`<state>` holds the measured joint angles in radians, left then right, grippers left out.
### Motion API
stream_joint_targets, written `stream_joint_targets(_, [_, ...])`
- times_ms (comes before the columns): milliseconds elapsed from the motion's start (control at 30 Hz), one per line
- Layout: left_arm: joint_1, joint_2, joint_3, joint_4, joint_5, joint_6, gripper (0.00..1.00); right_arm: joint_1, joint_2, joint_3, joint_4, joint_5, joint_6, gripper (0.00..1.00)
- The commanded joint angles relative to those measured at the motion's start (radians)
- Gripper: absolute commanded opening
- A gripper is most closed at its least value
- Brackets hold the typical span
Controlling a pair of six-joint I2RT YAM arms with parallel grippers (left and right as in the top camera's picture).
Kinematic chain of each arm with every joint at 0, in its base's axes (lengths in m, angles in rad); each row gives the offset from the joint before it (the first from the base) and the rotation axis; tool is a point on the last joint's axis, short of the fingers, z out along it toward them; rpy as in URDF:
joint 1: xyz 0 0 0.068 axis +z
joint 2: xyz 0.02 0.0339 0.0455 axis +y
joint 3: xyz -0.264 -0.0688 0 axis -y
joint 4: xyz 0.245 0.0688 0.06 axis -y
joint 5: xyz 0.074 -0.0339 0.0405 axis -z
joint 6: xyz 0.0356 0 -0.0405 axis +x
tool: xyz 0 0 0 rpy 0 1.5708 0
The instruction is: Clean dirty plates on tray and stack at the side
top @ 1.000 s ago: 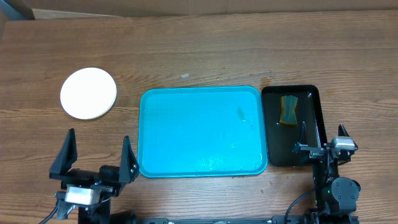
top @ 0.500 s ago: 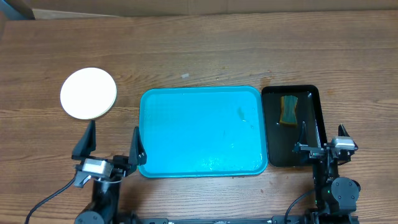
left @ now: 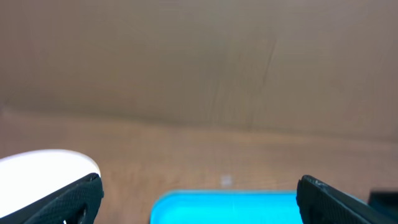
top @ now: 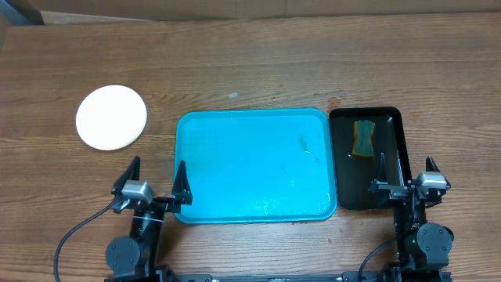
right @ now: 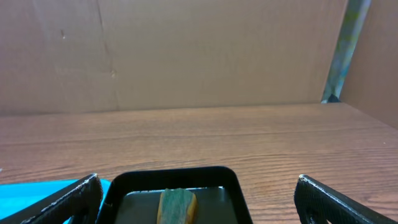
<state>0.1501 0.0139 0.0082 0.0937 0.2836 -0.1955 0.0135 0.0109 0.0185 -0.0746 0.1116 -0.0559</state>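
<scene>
A stack of plates (top: 111, 117) with a white one on top lies on the table at the left, off the tray; it also shows at the left edge of the left wrist view (left: 43, 167). The turquoise tray (top: 254, 164) lies in the middle with no plates on it, only small smudges and wet sheen; its far edge shows in the left wrist view (left: 227, 208). My left gripper (top: 152, 188) is open and empty at the tray's front left corner. My right gripper (top: 405, 180) is open and empty at the black tray's front edge.
A smaller black tray (top: 389, 129) stands right of the turquoise one with a green-and-yellow sponge (top: 363, 138) in it; both show in the right wrist view, the tray (right: 124, 186) and the sponge (right: 177, 207). A cardboard wall backs the table.
My left arm has come down and to the right toward the tray's front left corner, its fingers staying open. The right arm, plates and tray have not moved.
</scene>
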Motion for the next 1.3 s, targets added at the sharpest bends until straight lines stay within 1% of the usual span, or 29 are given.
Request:
stream_joint_targets(0, [-0.007, -0.010, -0.003, -0.120, -0.014, -0.010, 1.00, -0.005, -0.008, -0.011, 0.005, 0.011, 0.004, 1.00])
stream_joint_targets(33, [-0.007, -0.010, -0.003, -0.154, -0.014, -0.006, 1.00, -0.005, -0.008, -0.011, 0.005, 0.011, 0.004, 1.00])
stream_joint_targets(267, [-0.007, -0.011, -0.003, -0.146, -0.024, 0.080, 1.00, -0.005, -0.008, -0.011, 0.005, 0.011, 0.004, 1.00])
stream_joint_targets(1267, [-0.007, -0.010, -0.003, -0.146, -0.024, 0.080, 1.00, -0.005, -0.008, -0.011, 0.005, 0.011, 0.004, 1.00])
